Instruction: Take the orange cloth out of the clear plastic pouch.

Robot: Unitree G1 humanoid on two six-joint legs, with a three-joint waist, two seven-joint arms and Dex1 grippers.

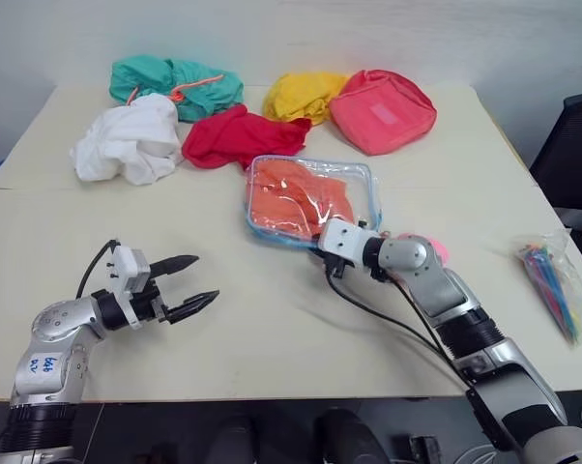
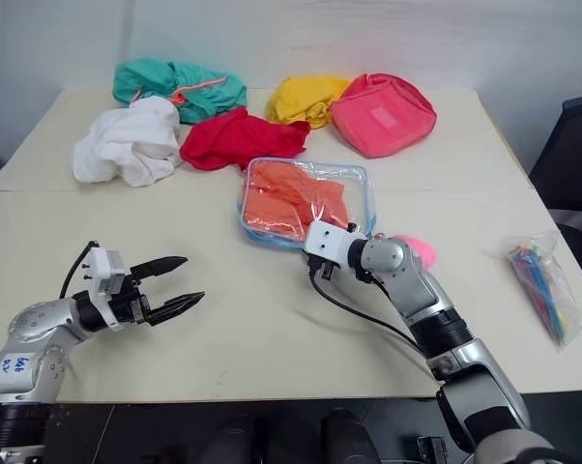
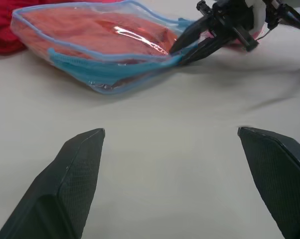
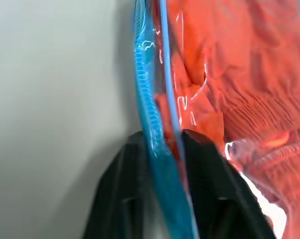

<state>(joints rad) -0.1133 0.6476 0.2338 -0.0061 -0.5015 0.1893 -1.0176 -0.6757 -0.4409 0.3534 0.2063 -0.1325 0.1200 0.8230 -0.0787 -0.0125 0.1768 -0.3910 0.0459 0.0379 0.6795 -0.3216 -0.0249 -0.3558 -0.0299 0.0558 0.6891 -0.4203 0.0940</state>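
My right fingers (image 4: 162, 149) pinch the light blue zipper edge of the clear plastic pouch (image 1: 310, 199) lying flat mid-tabletop (image 1: 272, 319), the wrinkly bright orange cloth (image 1: 296, 198) inside it. My left fingers (image 1: 189, 285) hover spread wide, holding nothing, well apart from it.

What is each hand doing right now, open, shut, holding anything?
Left hand: open, empty, above the table.
Right hand: shut on the blue-trimmed edge of the clear plastic pouch; the orange cloth is inside the pouch.
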